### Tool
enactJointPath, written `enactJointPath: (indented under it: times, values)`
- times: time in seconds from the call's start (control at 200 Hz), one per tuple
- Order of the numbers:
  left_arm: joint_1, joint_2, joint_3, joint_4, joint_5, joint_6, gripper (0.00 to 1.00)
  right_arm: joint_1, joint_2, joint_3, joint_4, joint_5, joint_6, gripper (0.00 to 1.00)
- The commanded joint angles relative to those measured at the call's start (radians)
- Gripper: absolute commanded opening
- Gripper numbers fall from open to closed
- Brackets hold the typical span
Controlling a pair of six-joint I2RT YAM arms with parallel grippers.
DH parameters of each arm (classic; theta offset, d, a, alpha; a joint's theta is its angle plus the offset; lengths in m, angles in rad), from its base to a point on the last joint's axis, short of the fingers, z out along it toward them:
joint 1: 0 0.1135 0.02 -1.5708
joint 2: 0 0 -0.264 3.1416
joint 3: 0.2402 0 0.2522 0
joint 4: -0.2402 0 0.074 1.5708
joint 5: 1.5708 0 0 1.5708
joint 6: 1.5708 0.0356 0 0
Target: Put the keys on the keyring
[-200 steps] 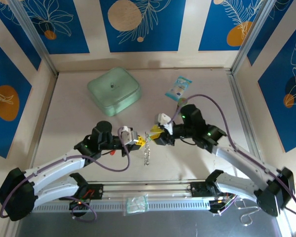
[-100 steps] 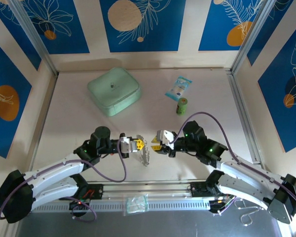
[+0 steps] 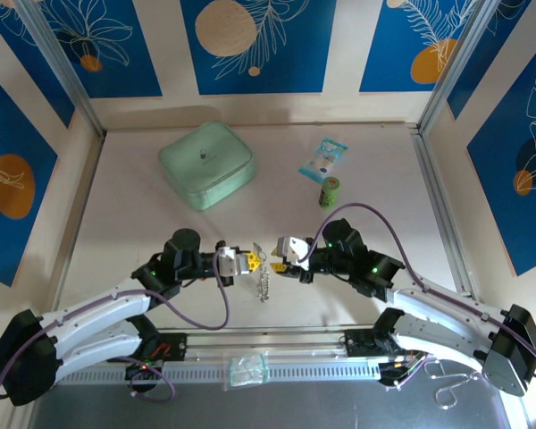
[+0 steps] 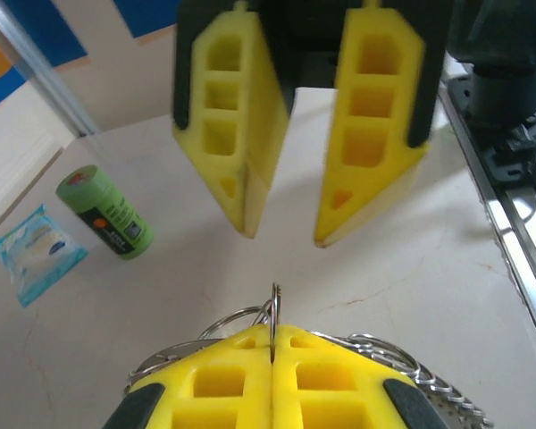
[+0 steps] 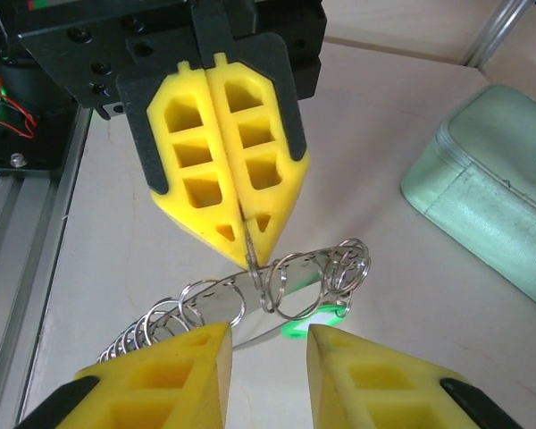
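The keyring (image 5: 210, 299) is a pale hoop fringed with small silvery rings. It hangs in the middle of the table in the top view (image 3: 264, 281). My left gripper (image 4: 272, 332) is shut on one small ring of it, and its closed yellow fingers (image 5: 228, 170) come down from above in the right wrist view. My right gripper (image 5: 268, 371) faces it, open, its fingertips just short of the hoop with nothing between them. In the left wrist view the right gripper (image 4: 281, 239) hangs open just beyond the pinched ring. A green key head (image 5: 317, 320) shows under the hoop's right end.
At the back left lies a mint-green pouch (image 3: 205, 165). A small green cylinder (image 3: 330, 191) stands at the back right, with a blue-and-white packet (image 3: 323, 159) behind it. A metal rail (image 3: 268, 338) runs along the near edge. Both grippers meet over the table's near middle (image 3: 268, 261).
The right arm has shifted slightly toward the near edge, keeping its gripper close to the left one and uncovering more of the green cylinder. The left gripper keeps its hold.
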Motion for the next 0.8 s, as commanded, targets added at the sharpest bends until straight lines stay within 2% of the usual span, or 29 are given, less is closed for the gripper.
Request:
enactJointPath:
  times: [0.0,0.135,0.185,0.39,0.48,0.585,0.675,0.795]
  values:
    - [-0.007,-0.018,0.077,-0.022,-0.158,-0.161,0.00,-0.026,-0.030,0.034,0.063,0.000,0.086,0.30]
    - [-0.006,-0.003,0.195,-0.199,-0.408,-0.313,0.00,-0.102,-0.034,0.066,0.020,-0.030,0.182,0.31]
    - [-0.005,-0.002,0.221,-0.246,-0.461,-0.323,0.00,-0.114,-0.025,0.081,-0.011,-0.027,0.202,0.31]
    - [-0.003,-0.055,0.224,-0.255,-0.650,-0.380,0.00,-0.106,0.028,0.123,-0.073,-0.056,0.263,0.31]
    - [0.001,-0.052,0.267,-0.346,-0.755,-0.428,0.00,-0.049,0.072,0.128,-0.096,-0.100,0.219,0.33]
    - [0.008,-0.042,0.327,-0.473,-0.886,-0.491,0.00,0.067,0.149,0.130,-0.087,-0.046,0.118,0.34]
    - [0.029,-0.058,0.328,-0.513,-0.962,-0.519,0.00,0.122,0.240,0.132,-0.001,-0.045,0.123,0.33]
    - [0.097,-0.091,0.308,-0.526,-1.007,-0.556,0.00,0.185,0.397,0.140,0.163,-0.040,0.182,0.33]
